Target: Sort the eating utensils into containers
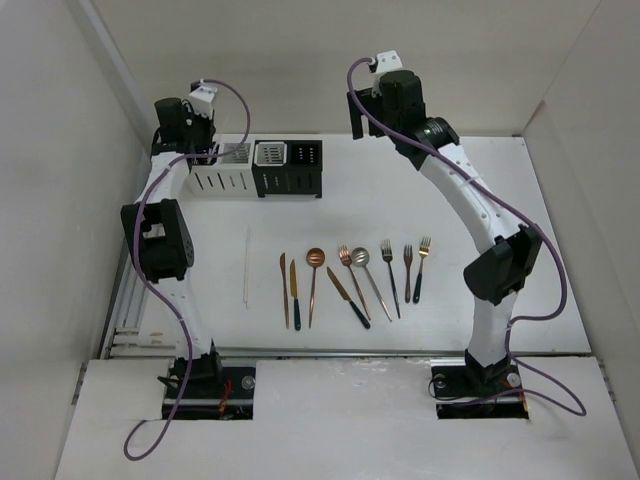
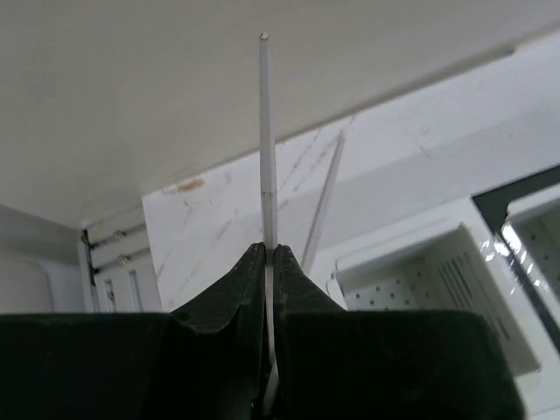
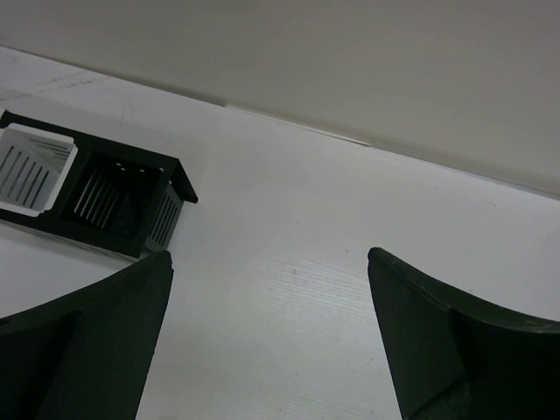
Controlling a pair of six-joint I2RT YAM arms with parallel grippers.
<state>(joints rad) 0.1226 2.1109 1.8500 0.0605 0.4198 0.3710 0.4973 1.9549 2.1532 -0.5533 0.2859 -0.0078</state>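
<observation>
The work surface is a white table (image 1: 420, 190), enclosed at the far, left and right sides by plain pale walls (image 1: 300, 60). The containers (image 1: 290, 183) are set in a row at the far left of the table, white units at the left and black units at the right. The eating utensils (image 1: 360, 257) (forks, knives and spoons, some copper, some silver, some dark-handled) are laid side by side near the middle of the table, well apart from the containers.

One chopstick (image 2: 267, 131) is clamped between the closed fingers of the left gripper (image 2: 267, 254), which is held near the left end of the row. A second chopstick (image 1: 246, 265) lies flat on the table, left of the other utensils. The right gripper (image 3: 269, 255) is held with its fingers wide apart and nothing between them, over bare table to the right of the containers.

In the top view the leftmost container is partly covered by the left arm (image 1: 160, 240), so the count cannot be confirmed. The lower end of the clamped chopstick is hidden between the fingers. The contents of the containers cannot be made out.
</observation>
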